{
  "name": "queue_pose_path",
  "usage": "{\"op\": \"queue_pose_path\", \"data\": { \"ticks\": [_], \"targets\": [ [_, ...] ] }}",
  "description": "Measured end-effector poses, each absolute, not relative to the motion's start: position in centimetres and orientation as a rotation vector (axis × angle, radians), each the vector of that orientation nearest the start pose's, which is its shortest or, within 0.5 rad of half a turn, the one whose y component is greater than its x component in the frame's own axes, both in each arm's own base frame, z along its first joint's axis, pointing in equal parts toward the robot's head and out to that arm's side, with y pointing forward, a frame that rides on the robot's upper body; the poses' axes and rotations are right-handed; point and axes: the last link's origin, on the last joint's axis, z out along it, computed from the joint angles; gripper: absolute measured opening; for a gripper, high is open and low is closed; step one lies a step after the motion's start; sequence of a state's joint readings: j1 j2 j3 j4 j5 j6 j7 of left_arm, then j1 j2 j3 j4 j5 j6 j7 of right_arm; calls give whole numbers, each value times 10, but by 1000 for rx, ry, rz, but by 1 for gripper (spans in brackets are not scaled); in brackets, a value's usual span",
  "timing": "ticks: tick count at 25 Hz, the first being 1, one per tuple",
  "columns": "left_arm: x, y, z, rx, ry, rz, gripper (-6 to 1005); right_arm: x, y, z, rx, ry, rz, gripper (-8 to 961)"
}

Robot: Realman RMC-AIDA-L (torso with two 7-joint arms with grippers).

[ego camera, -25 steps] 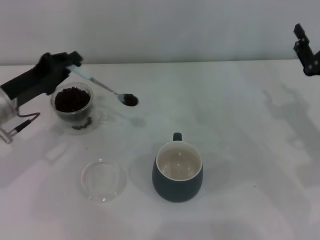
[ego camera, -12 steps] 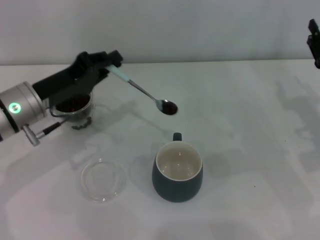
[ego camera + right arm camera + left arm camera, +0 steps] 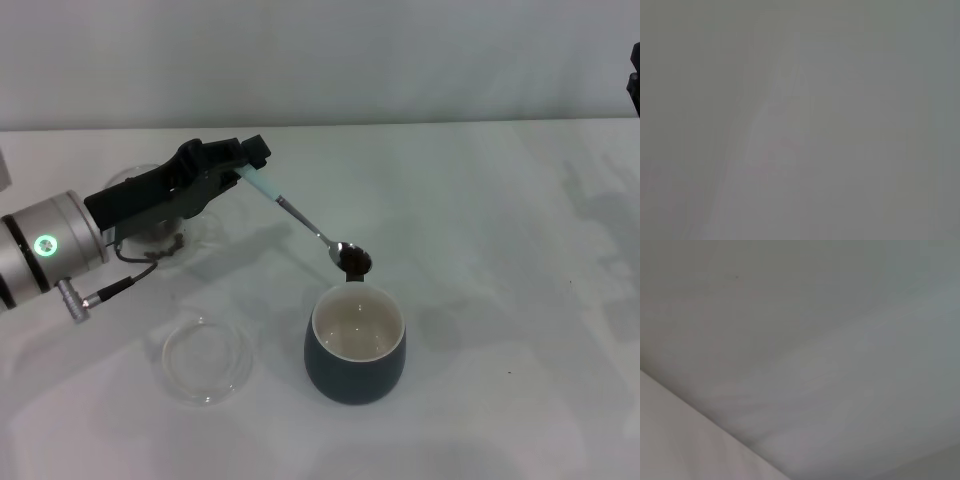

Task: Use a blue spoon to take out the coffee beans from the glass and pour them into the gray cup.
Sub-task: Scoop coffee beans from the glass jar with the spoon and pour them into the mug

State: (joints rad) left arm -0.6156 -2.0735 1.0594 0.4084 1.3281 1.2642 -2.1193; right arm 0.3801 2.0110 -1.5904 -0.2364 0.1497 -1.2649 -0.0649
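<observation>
1. Pale-blue handle of the blue spoon [image 3: 300, 225] is clamped in the left gripper [image 3: 245, 160]; jaws closed on it.
2. Spoon slopes down to its metal bowl, which holds coffee beans [image 3: 355, 262] just above the far rim of the gray cup [image 3: 355, 345], by the cup's handle.
3. Glass [image 3: 160, 235] mostly hidden behind left arm, near table's left side.
4. Flat clear dish [image 3: 207, 360] sits left of cup on white table [image 3: 480, 250].
5. Right gripper [image 3: 634, 90] at far right edge; can't tell its jaw state.
</observation>
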Motion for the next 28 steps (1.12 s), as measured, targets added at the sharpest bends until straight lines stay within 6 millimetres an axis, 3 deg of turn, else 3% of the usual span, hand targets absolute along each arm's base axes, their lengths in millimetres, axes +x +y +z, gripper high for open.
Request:
{"op": "queue_pose_path", "data": {
  "ticks": [28],
  "targets": [
    [-198,386,-23,-2383,-1665,-873,133,335,341,58,-1486,155,537,575]
  ]
}}
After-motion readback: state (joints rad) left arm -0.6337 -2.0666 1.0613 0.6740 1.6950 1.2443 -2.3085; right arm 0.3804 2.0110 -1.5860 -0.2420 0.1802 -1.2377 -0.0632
